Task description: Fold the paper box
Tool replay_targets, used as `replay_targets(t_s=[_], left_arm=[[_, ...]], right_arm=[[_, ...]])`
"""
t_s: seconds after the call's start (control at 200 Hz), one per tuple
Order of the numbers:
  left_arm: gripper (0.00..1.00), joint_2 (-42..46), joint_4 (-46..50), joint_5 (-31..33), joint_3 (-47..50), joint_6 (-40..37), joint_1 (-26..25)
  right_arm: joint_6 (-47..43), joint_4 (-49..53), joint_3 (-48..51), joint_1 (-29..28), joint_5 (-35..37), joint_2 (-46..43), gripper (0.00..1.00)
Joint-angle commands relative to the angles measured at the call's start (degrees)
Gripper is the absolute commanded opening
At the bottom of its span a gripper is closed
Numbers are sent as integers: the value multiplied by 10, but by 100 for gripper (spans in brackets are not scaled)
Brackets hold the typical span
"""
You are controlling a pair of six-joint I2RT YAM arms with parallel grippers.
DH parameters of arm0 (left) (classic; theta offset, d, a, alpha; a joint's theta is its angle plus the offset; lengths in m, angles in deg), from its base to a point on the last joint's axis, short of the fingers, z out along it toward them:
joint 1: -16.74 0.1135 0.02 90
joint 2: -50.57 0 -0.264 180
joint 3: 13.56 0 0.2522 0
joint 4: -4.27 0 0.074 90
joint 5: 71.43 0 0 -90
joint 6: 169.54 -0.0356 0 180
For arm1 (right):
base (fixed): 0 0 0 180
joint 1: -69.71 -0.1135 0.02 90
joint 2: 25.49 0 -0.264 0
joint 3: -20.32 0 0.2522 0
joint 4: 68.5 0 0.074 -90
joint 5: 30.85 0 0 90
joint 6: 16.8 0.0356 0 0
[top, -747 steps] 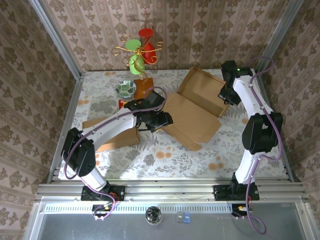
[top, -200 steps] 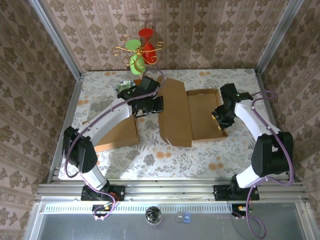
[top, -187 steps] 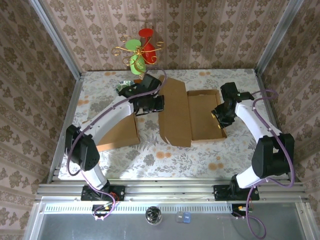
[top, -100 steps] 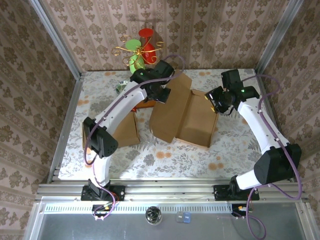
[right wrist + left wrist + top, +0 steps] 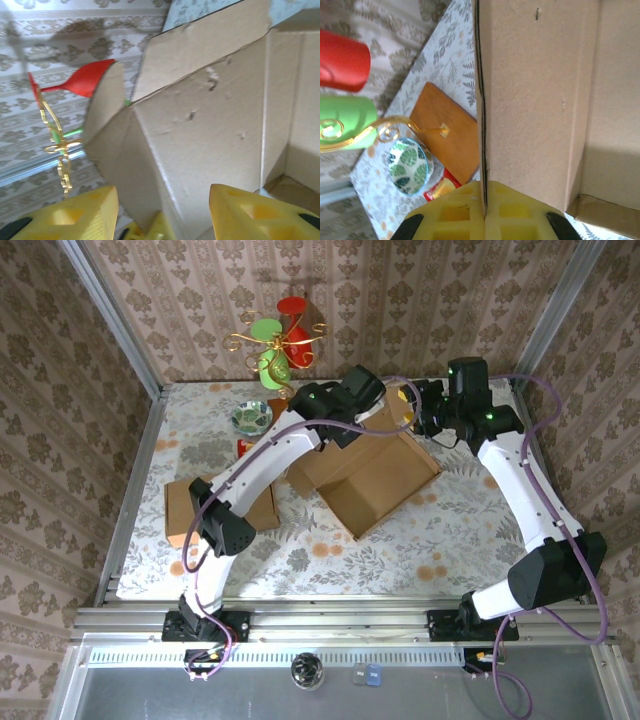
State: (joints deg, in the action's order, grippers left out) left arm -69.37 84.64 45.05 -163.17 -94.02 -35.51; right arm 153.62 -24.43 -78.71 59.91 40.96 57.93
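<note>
Top external view, nearest first: on the left of the floral worktop (image 5: 330,550), a flat cardboard sheet (image 5: 225,512) lies apart from everything else, with the left arm reaching over it. Past it, in the middle of the worktop, sits the paper box (image 5: 370,480). It is turned on a diagonal and half open, with its brown panels at angles to one another. Both arms meet at its far side. In the left wrist view, the left tool (image 5: 484,220) has its yellow fingers (image 5: 450,215) pressed together on the thin edge of an upright box panel, which runs straight up from between them. The inside corner of the box lies to the right of that panel. In the right wrist view, the right tool (image 5: 160,210) has its fingers (image 5: 250,210) standing well apart, one on each side of a folded box wall. I cannot tell whether either finger presses on the cardboard. Farther back on the left, a bowl with a green leaf pattern (image 5: 251,417) rests on the worktop. A small red item (image 5: 243,447), too small to identify, lies near it. A wooden base (image 5: 447,135) lies just beside the bowl. From that base rises a gold wire stand (image 5: 285,340), which carries a red cup (image 5: 292,308) and a green cup (image 5: 266,332) in front of the patterned back wall.
</note>
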Motion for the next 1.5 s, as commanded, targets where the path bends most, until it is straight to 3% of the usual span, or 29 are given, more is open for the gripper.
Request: replay_targets(t_s=[0.0, 0.38, 0.645, 0.79, 0.875, 1.07, 1.31, 1.495], left_arm=[[0, -4, -27, 34, -15, -63, -8], [0, -17, -55, 61, -16, -104, -40], [0, -18, -59, 68, -12, -110, -47], [0, -18, -64, 72, -12, -108, -50], [26, -15, -67, 77, -15, -98, -50], [57, 27, -86, 67, 11, -34, -43], [68, 184, -163, -97, 190, 108, 22], [70, 296, -182, -186, 355, 179, 96]], right_arm=[[53, -41, -30, -4, -12, 6, 54], [63, 30, -69, -16, -25, 46, 49], [74, 36, -45, -20, -14, 35, 28], [81, 38, -33, -21, -9, 30, 4], [93, 29, -20, -18, -10, 24, 0], [131, 27, -8, 0, -15, 14, 0], [182, 29, 28, 37, -14, -11, 0], [193, 19, 42, 57, -29, -10, 0]])
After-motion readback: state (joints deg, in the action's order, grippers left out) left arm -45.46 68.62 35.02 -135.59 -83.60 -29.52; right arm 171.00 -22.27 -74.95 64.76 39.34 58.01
